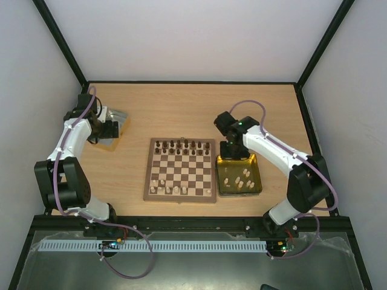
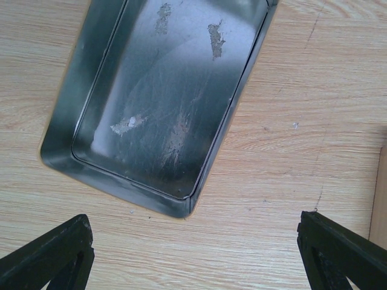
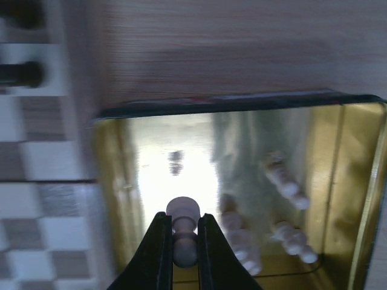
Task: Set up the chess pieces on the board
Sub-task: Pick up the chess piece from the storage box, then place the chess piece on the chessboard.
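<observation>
The top camera looks down from above and behind at the whole table (image 1: 181, 109). The left wrist camera faces down, close over the silver tray (image 2: 163, 90); the right, close over the gold tray (image 3: 344, 181) and board (image 3: 36, 181) edge. The top view shares all three.

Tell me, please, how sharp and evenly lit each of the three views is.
Right wrist: smeared by blur, with white glare on the floor of the gold tray behind the cream piece in the right gripper. Left wrist: sharp, only soft reflections in the silver tray. Top external: evenly lit and crisp, though the pieces on the board are tiny.
</observation>
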You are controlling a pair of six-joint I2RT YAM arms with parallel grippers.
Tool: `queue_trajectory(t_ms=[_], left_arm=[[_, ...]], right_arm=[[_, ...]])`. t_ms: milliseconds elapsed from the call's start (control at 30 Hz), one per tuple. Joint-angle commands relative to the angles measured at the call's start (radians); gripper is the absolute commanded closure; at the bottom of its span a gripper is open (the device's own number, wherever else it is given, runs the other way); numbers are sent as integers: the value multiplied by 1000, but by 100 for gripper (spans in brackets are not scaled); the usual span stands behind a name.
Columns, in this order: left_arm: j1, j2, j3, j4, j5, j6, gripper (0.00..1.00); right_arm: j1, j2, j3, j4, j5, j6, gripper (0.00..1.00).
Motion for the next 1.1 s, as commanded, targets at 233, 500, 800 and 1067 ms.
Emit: queue_trajectory(t_ms=[233, 500, 800, 1067], left_arm=[[-10, -5, 31, -22, 11, -4, 8], [-9, -12, 26, -20, 13, -4, 8], [-10, -18, 22, -17, 16, -4, 8], [-10, -27, 21, -14, 13, -6, 8]], right_arm=[[295, 201, 337, -122, -33, 69, 98], [419, 387, 512, -129, -45, 40, 98], [465, 520, 652, -151, -66, 4, 98], [513, 583, 688, -152, -74, -12, 98]])
